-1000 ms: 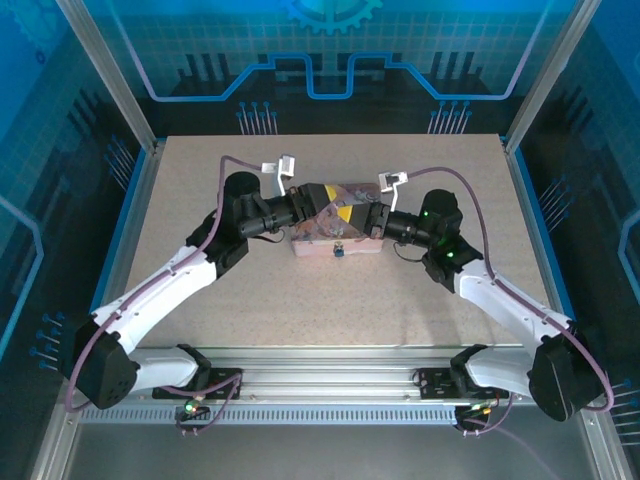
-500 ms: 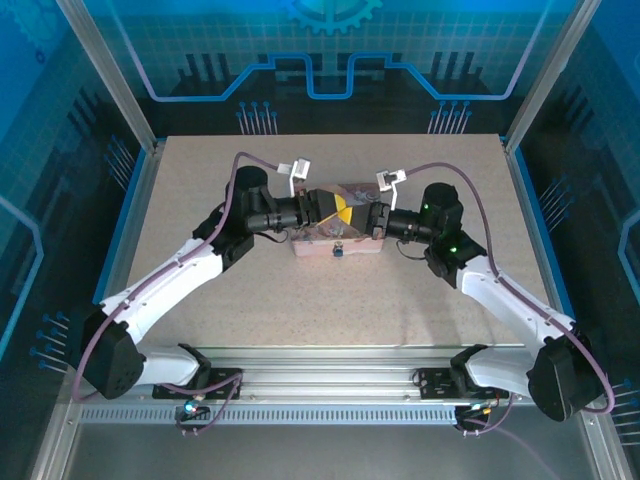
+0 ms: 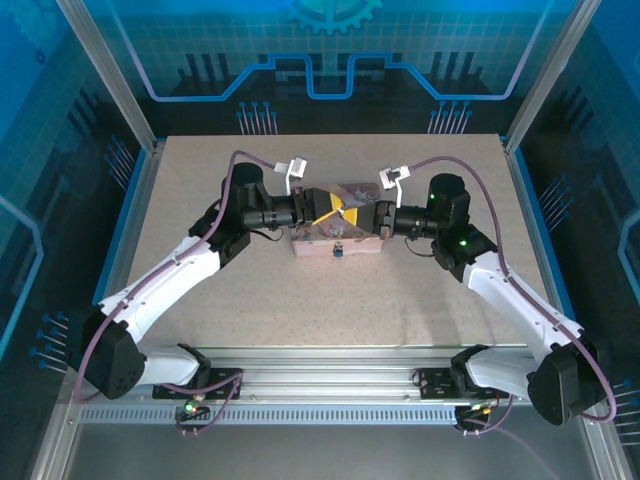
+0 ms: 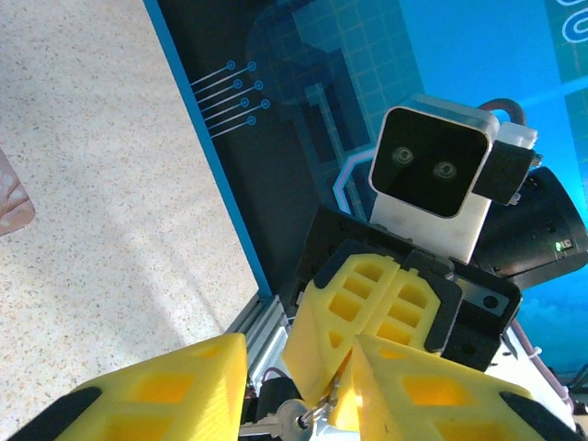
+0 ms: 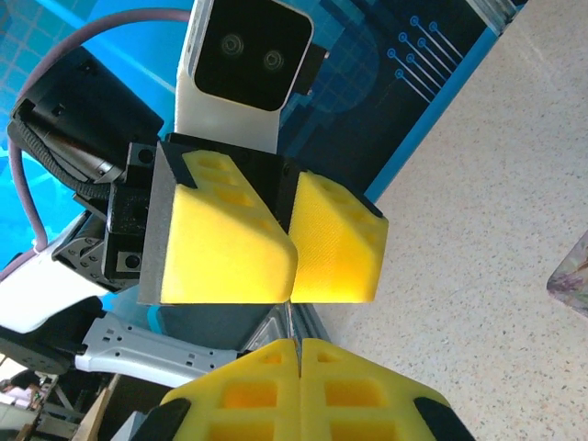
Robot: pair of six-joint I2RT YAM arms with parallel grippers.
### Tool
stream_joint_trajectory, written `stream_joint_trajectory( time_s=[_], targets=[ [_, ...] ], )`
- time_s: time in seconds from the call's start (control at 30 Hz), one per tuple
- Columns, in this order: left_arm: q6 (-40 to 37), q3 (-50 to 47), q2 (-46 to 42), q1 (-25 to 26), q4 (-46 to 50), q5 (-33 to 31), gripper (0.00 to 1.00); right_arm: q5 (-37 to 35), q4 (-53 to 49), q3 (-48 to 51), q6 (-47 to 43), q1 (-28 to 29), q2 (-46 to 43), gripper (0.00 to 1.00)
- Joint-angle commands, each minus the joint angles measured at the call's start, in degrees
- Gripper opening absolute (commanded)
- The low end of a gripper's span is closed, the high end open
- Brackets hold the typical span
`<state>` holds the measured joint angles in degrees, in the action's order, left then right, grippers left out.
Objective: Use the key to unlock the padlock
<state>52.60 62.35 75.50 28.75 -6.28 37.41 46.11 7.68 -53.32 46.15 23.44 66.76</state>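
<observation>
The right gripper [image 4: 338, 386] is closed, pinching the key [image 4: 292, 421] at its fingertips. The left gripper [image 4: 300, 354] has its fingers partly apart, the key hanging in the gap between them.

Tiny silvery key [image 4: 292, 422] — aloft, dark padlock [image 3: 337, 250] — at near edge of pink tin [image 3: 362, 246]
</observation>
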Motion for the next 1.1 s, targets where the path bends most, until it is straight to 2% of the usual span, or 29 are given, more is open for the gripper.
stream_joint_trajectory(
  time_s=[0.0, 0.1, 0.2, 0.43, 0.5, 0.63, 0.73, 0.8, 0.9, 0.93, 1.07],
  targets=[
    [-0.06, 2.16, 0.42, -0.19, 0.3, 2.31, 0.37, 2.34, -1.79, -1.94, -1.59, -0.69, 0.34, 0.0],
    [-0.01, 2.41, 0.51, -0.1, -0.13, 2.98, 0.36, 2.57, -2.39, -2.17, -1.85, -0.68, 1.03, 0.0],
    [-0.04, 2.6, 0.78, -0.11, 0.03, 3.61, 0.31, 2.4, -2.23, -2.27, -1.61, -0.68, 1.28, 0.0],
    [-0.95, 2.46, 0.7, 0.03, 0.72, 4.66, 0.14, 2.22, -2.45, -2.17, -1.37, -1.28, 1.61, 0.0],
    [-1.49, 2.52, 0.49, 0.08, 1.37, 4.77, 0.12, 2.23, -2.39, -2.03, -1.13, -1.47, 1.43, 0.0],
    [-2.57, 2.56, 0.43, 0.07, 2.64, 4.94, 0.0, 2.4, -2.45, -1.98, -1.01, -1.93, 1.35, 0.0],
    [-3.01, 2.7, 0.37, 0.07, 3.37, 4.72, 0.0, 2.5, -3.09, -2.24, -1.32, -2.02, 1.33, 0.0],
    [-2.95, 2.61, 0.16, 0.08, 3.45, 3.93, 0.0, 1.94, -3.18, -2.01, -1.0, -2.17, 1.11, 0.09],
    [-2.28, 1.87, -0.4, 0.06, 2.97, 1.54, 0.0, -0.23, -1.83, -0.66, 0.6, -2.5, -0.1, 0.37],
    [-1.94, 1.52, -0.68, 0.07, 2.62, 0.62, 0.0, -1.33, -0.53, 0.25, 1.26, -2.44, -0.96, 0.43],
    [-0.38, 0.25, -1.28, 0.08, 0.39, -1.15, 0.0, -4.56, 5.69, 4.32, 5.1, -2.22, -3.2, 0.51]
  ],
)
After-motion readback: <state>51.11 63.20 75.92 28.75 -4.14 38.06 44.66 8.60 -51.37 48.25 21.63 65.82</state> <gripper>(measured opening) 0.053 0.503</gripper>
